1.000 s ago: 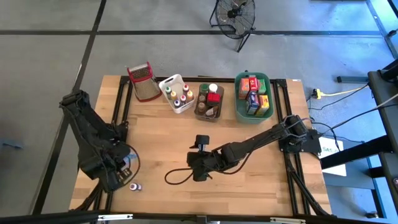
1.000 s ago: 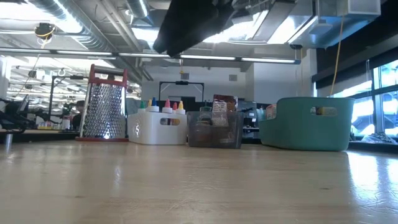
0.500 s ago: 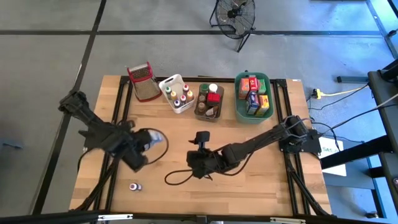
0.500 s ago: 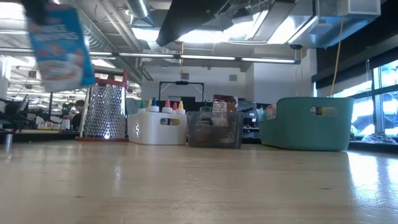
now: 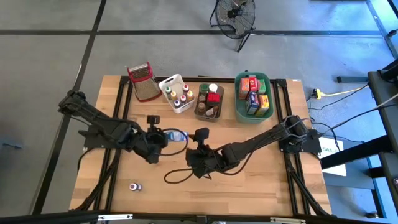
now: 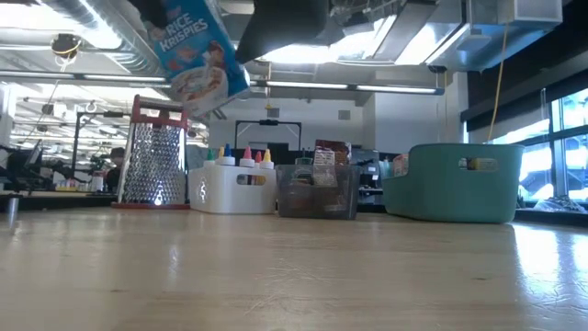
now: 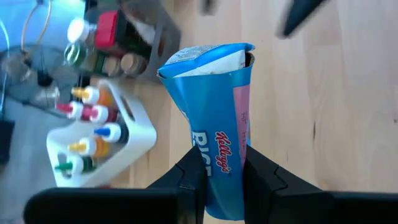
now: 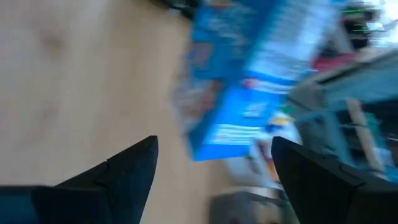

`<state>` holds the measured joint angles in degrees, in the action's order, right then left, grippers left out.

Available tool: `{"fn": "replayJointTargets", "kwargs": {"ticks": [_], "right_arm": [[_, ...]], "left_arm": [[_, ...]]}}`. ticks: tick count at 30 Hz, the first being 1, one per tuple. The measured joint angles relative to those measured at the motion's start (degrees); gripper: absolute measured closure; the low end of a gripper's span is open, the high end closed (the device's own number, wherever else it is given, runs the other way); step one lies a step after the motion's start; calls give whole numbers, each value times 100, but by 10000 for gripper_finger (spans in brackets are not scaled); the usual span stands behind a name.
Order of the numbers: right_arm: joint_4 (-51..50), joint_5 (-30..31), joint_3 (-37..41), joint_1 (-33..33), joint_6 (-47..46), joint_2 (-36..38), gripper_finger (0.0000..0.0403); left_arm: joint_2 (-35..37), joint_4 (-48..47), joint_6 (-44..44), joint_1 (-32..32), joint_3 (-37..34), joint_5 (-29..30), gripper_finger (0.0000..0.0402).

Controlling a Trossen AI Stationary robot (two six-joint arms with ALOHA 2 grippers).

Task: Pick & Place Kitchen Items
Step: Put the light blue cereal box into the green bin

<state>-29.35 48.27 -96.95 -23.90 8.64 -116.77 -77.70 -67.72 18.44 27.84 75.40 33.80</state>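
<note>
Left claw (image 7: pixel 222 177) is pinching the blue Rice Krispies box (image 7: pixel 214 118) lengthwise, its far end pointing at the spread-open right claw (image 8: pixel 214 168) just beside it.

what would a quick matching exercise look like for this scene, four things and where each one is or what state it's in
Things:
1. blue cereal box
2. right gripper
3. small bottle
4. grater

Places or states:
A. alone on the table's near left part
B. fingers wide open, holding nothing
C. at the far left corner, beside the white tub
D. clamped in the left gripper, above the table

Pairs: 1-D, 2-B, 3-A, 4-C
</note>
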Motion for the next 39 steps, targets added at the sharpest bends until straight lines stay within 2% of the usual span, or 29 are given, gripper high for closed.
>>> {"fn": "replayJointTargets", "kwargs": {"ticks": [5,8,10,14,18,23,30,33,39], "right_arm": [[70,1244,0,-4,336,0,86],[81,1354,0,-4,462,0,86],[84,1179,0,-6,473,0,86],[105,364,37,104,385,0,86],[96,45,66,279,-46,0,86],[346,-519,66,458,-46,0,86],[737,-695,66,554,300,0,93],[794,-829,66,549,399,0,118],[821,-1081,68,594,471,0,210]], "left_arm": [[-110,117,-338,-151,0,78,341],[-294,125,-366,-261,0,140,341],[-484,130,-420,-300,0,144,341],[-856,137,-522,-282,-2,205,341],[-1091,145,-529,-232,-2,457,341],[-1149,299,-528,-144,-2,600,341],[-1120,355,-527,-92,-2,611,341],[-1120,355,-529,-92,-2,612,341],[-1120,351,-575,-89,-2,569,341]]}}
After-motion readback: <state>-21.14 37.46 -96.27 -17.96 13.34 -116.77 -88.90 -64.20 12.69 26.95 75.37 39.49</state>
